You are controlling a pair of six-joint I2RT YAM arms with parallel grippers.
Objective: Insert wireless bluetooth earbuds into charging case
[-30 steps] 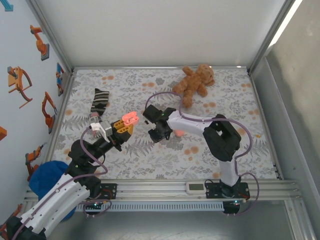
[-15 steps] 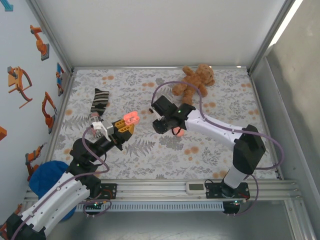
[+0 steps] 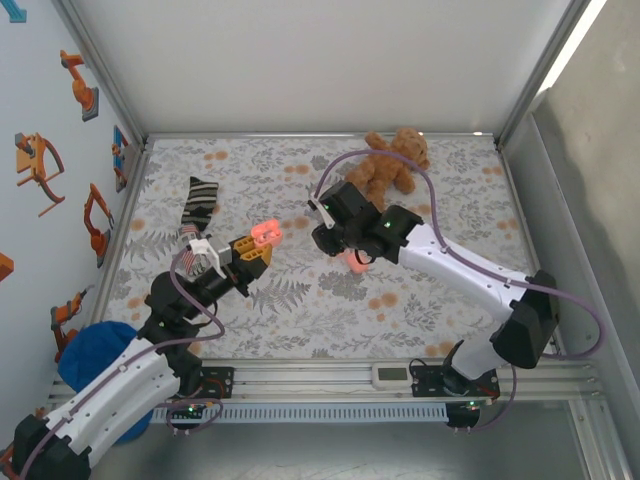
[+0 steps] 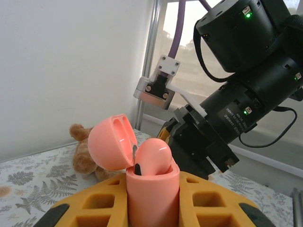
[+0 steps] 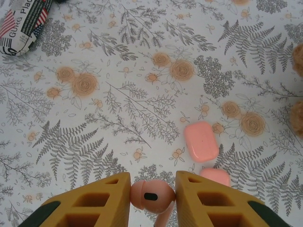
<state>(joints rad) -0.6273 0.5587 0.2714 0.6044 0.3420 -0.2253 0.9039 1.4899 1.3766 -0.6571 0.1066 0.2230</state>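
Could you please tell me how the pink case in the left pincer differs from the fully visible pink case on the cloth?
The held case stands upright in the left pincer, off the cloth; the loose case lies flat on it. The held case has its lid open with an earbud seated inside; the loose case looks shut. Both are salmon-pink.

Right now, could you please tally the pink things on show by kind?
Charging cases: 2, the open case in the left tool and the closed case on the cloth.
Earbuds: 2, the cased earbud and the held earbud in the right tool.
Pink piece of unclear kind: 1.
Total: 5.
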